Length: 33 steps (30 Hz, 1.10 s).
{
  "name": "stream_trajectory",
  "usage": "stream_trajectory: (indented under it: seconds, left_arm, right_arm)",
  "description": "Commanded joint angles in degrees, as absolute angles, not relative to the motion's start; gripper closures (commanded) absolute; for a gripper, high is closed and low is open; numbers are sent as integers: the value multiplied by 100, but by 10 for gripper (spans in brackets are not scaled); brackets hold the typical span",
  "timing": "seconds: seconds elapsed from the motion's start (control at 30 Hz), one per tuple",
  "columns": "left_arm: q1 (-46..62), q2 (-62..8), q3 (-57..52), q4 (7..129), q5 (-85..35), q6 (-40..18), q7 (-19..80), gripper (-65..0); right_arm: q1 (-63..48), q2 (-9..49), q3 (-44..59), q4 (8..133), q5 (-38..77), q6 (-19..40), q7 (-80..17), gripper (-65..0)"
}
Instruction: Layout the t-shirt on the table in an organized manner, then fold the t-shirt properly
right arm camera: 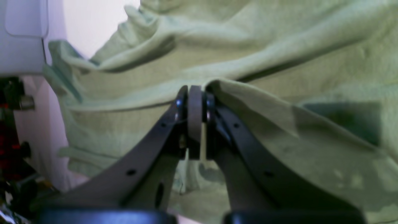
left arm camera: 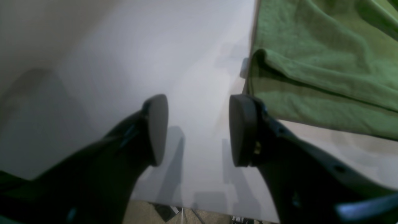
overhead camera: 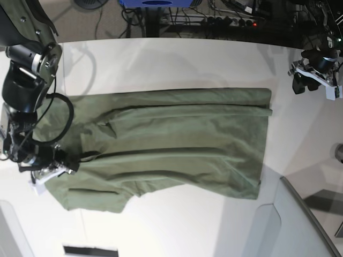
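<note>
My right end effector (right arm camera: 197,93) pinches a fold of the t-shirt (overhead camera: 177,144); my left end effector (left arm camera: 199,129) gapes empty over the tabletop (left arm camera: 124,62) beside the t-shirt.

A robotics lab: 2 arms flank a white table (overhead camera: 177,59), tangled cables (overhead camera: 214,19) lining the floor behind.

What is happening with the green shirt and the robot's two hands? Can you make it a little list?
shirt: the t-shirt lies spread, wrinkled, partly folded over itself
where: on the white table
right hand: shut, pinching a fold of the shirt
left hand: open, empty, above bare table beside the shirt's edge
fold: not finished
</note>
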<state>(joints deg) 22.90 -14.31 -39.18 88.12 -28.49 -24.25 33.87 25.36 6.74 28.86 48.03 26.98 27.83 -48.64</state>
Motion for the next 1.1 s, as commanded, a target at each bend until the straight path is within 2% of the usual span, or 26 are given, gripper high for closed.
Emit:
stream_trajectory:
  seconds: [0.0, 0.07, 0.23, 0.3, 0.4, 0.5, 0.63, 0.7, 0.77, 0.83, 1.07]
  left_arm:
    - [2299, -1516, -3952, 8901, -2888, -2448, 3275, -298]
    - [2299, -1516, -3952, 8901, -2888, -2448, 3275, -298]
    - [2255, -1516, -3952, 8646, -2914, -2448, 3275, -298]
    - [2255, -1516, -3934, 8620, -2923, -2448, 3275, -298]
    - [2290, -1516, -3908, 8620, -2923, -2448, 3275, -298]
    - [2299, -1516, -3899, 8655, -2923, -2448, 3275, -299]
    - [2308, -1508, -3908, 8629, -2932, -2448, 3275, -306]
    - [2308, -1508, -3908, 8620, -2932, -2457, 3275, -306]
    - [2308, -1499, -3899, 8620, -2932, -2457, 3275, -308]
    - [2308, -1411, -3934, 8620, -2932, -2457, 3275, -308]
    - [2299, -1376, -3899, 8602, -2941, -2457, 3301, -309]
  right_arm:
    - [2712, 743, 2888, 4840, 2818, 2826, -4690, -11]
    - [2730, 734, 2888, 4743, 2818, 2826, -4629, -66]
    - [2765, 716, 2888, 4734, 2818, 2870, -4760, -329]
    - [2756, 743, 2897, 4760, 2826, 2888, -4769, -389]
    - [2536, 760, 2932, 5165, 2835, 3248, -4778, -396]
    - [1754, 699, 2923, 6580, 2835, 3459, -4778, -398]
    - [453, 400, 3011, 8391, 2844, 2958, -4927, -405]
    - [-66, 136, 3556, 8901, 2853, 2510, -4927, -405]
    - [-312, -189, 4224, 9015, 2853, 2352, -4927, -405]
    - [-338, -242, 4716, 8919, 2844, 2360, -4927, -405]
    - [57, 66, 5613, 7503, 2844, 2360, -4927, -405]
